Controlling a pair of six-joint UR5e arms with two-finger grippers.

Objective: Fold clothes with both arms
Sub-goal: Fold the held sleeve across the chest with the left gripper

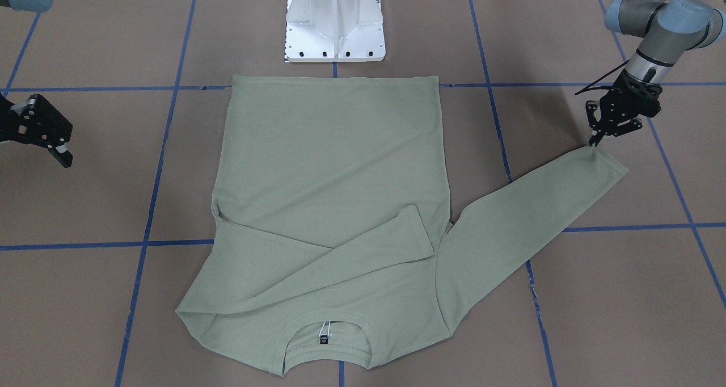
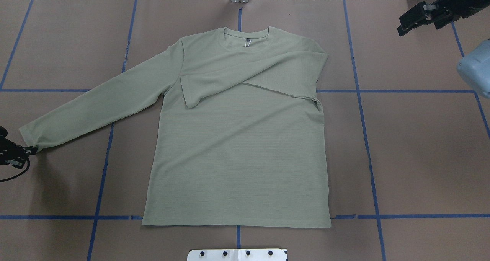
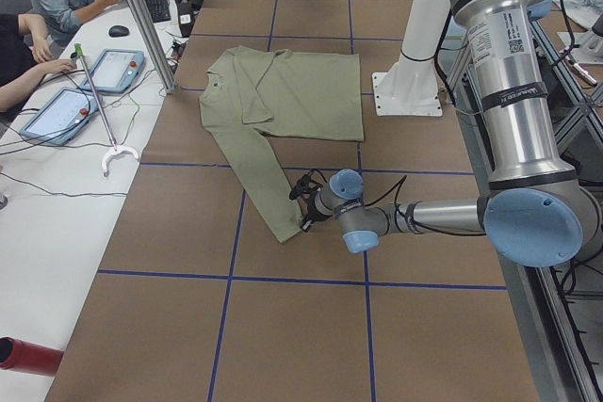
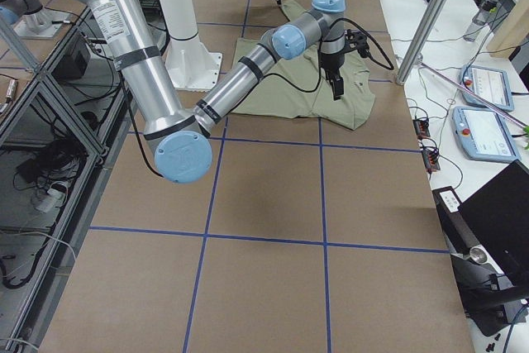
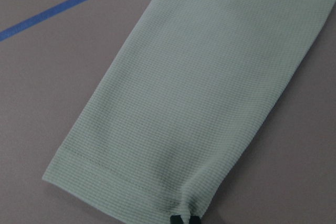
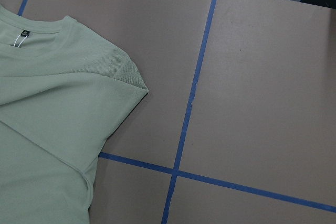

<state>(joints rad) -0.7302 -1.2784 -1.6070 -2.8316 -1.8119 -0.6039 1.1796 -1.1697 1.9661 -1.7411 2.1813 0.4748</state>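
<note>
The sage-green shirt (image 2: 237, 157) lies flat and face up, its neck label (image 2: 247, 41) on the far side from the robot. One sleeve (image 2: 249, 81) is folded across the chest. The other sleeve (image 2: 99, 104) stretches out straight on the robot's left. My left gripper (image 2: 32, 150) is low at the table, shut on the corner of that sleeve's cuff (image 5: 131, 177), and the fabric puckers at the pinch (image 5: 182, 219). My right gripper (image 2: 417, 20) hovers open beyond the shirt's folded shoulder (image 6: 123, 72), holding nothing.
The white pedestal base (image 1: 334, 29) stands just behind the shirt's hem. Blue tape lines (image 2: 360, 90) grid the brown table. In the exterior left view, people sit at a side table (image 3: 57, 185) with tablets, and a metal pole (image 3: 141, 16) stands at the table's edge.
</note>
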